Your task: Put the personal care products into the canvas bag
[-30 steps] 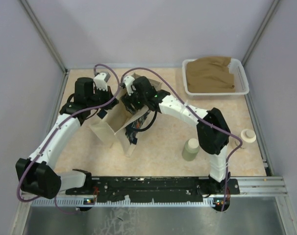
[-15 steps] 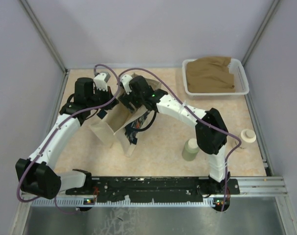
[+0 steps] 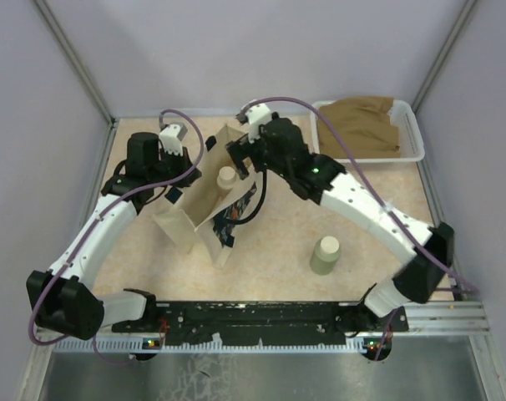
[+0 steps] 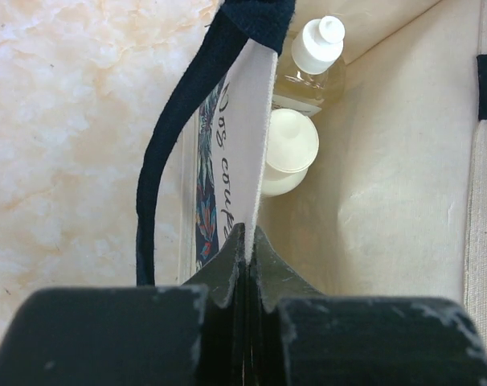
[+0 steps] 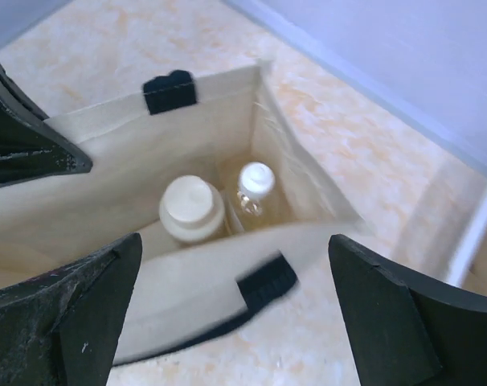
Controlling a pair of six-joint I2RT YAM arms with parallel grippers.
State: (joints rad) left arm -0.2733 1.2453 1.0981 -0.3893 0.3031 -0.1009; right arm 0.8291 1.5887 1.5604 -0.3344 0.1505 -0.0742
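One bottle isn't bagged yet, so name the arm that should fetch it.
Right. The right claw is open and empty above the canvas bag, and the olive-green cylinder stands on its side of the table. The left claw is shut on the bag's rim, holding it open.

Has pulled the right gripper [image 3: 240,159] up out of the canvas bag [image 3: 182,221], to hang over its back part, by the right rim. Has spread the jaws wide, from partly closed 1 second ago. Has uncovered the cream bottle [image 3: 226,176], upright inside the bag. Has stretched the right arm [image 3: 361,205] out, taking the elbow from beside the olive-green cylinder [image 3: 325,254] to the near right corner and hiding 1 small cream item on the table's right side.
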